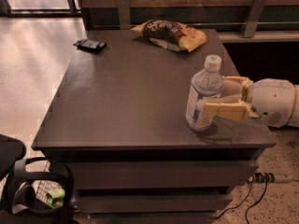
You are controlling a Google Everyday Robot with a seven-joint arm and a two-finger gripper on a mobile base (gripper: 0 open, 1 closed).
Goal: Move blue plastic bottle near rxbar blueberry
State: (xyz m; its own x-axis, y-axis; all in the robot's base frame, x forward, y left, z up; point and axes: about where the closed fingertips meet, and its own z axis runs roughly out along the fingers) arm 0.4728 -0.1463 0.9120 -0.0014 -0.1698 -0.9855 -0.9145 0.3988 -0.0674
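Observation:
The blue plastic bottle (202,97), clear with a white cap and a pale blue label, stands upright near the right front corner of the dark table (126,97). My gripper (215,95) reaches in from the right with its tan fingers (229,110) closed against the bottle's lower half, one in front and one behind. The rxbar blueberry (89,44), a small flat dark bar, lies at the table's far left corner, a long way from the bottle.
A yellow-and-brown snack bag (170,34) lies at the back middle of the table. A black wire basket (39,190) stands on the floor at the front left. Cables and a power strip (261,178) lie on the floor at the right.

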